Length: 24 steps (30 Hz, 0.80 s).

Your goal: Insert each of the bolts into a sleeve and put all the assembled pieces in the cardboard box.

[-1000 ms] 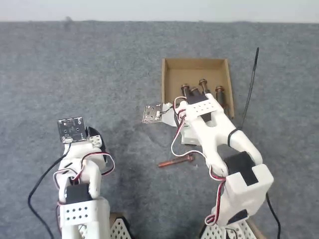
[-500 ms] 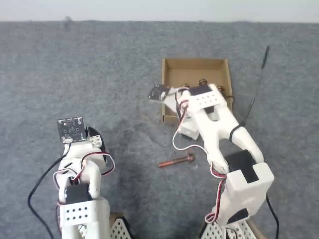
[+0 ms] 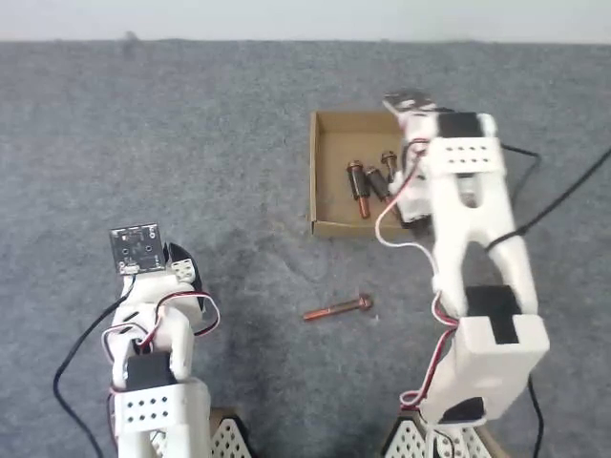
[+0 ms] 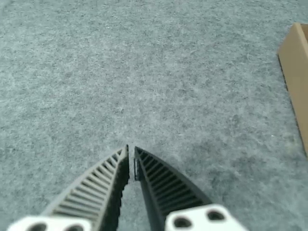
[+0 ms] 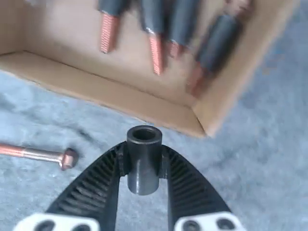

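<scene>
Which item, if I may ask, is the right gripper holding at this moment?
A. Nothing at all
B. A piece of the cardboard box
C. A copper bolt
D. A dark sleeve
D: in the right wrist view the right gripper is closed on an upright dark sleeve, while the loose bolt lies outside the cardboard box.

The cardboard box [image 3: 329, 143] is brown and open-topped. Inside it lie four assembled pieces [image 5: 153, 17], side by side, each a dark sleeve with copper thread protruding. One bare copper bolt [image 3: 337, 309] lies flat outside the box, apart from its wall. My right gripper [image 5: 143, 149] clamps one dark sleeve [image 5: 143, 166] upright near the box's corner.
</scene>
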Each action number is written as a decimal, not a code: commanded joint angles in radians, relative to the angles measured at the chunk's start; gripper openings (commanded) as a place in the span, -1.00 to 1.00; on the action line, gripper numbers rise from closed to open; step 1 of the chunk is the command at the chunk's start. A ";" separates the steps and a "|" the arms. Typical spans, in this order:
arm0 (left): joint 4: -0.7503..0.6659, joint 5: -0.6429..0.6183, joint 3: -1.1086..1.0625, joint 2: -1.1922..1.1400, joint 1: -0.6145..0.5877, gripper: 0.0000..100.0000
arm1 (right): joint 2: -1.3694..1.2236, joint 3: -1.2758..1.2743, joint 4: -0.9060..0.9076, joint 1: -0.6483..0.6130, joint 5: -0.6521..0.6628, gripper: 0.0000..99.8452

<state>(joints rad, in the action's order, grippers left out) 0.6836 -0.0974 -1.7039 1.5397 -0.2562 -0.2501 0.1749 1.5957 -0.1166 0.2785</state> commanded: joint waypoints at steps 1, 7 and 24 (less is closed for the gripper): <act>-0.028 0.009 0.013 0.015 0.000 -0.95 | 0.012 0.058 0.047 0.091 -0.017 -0.99; -0.026 0.009 0.013 0.015 -0.002 -0.95 | 0.010 0.055 0.056 0.249 -0.026 -0.99; -0.025 0.009 0.013 0.015 -0.002 -0.96 | 0.188 -0.427 -0.380 0.470 -0.051 -0.99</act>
<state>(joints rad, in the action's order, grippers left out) 0.6836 -0.0974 -1.7039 1.5397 -0.2562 -0.2010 -0.1642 1.3380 0.3268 0.2601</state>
